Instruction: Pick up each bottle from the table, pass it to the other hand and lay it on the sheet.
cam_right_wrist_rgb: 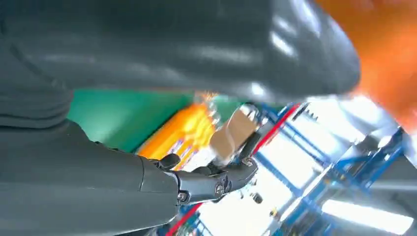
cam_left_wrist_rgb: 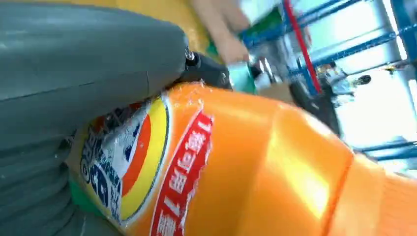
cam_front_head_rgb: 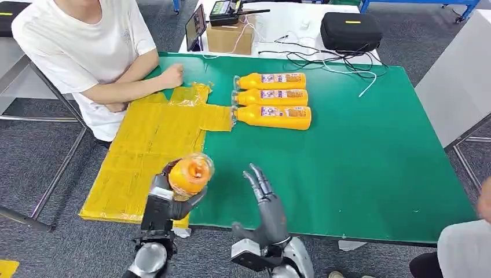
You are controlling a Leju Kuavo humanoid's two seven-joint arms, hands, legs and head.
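Over the near edge of the green table (cam_front_head_rgb: 370,174), where the yellow sheet (cam_front_head_rgb: 151,145) overhangs the near left corner, the left hand (cam_front_head_rgb: 168,194) holds an orange bottle (cam_front_head_rgb: 190,174) raised above the surface, its fingers clamped round the body and one end turned toward the head camera. From the left wrist the same bottle (cam_left_wrist_rgb: 255,167) lies close against the thick grey thumb, its red and blue label plain to read. Just beside it, nearer the middle of the near edge, the right hand (cam_front_head_rgb: 263,200) stands upright with its fingers apart and straight, holding nothing and clear of the bottle; in the right wrist view those dark fingers (cam_right_wrist_rgb: 216,182) reach out with nothing between them. Toward the far edge three more orange bottles (cam_front_head_rgb: 272,98) lie on their sides in a close row on the green surface, caps pointing toward the sheet, the nearest one touching its edge. At the far left corner a person in a white shirt (cam_front_head_rgb: 81,52) sits with forearms resting on the table and the sheet. Beyond the far edge stand a cardboard box (cam_front_head_rgb: 230,36), a black case (cam_front_head_rgb: 350,30) and loose cables (cam_front_head_rgb: 324,58).
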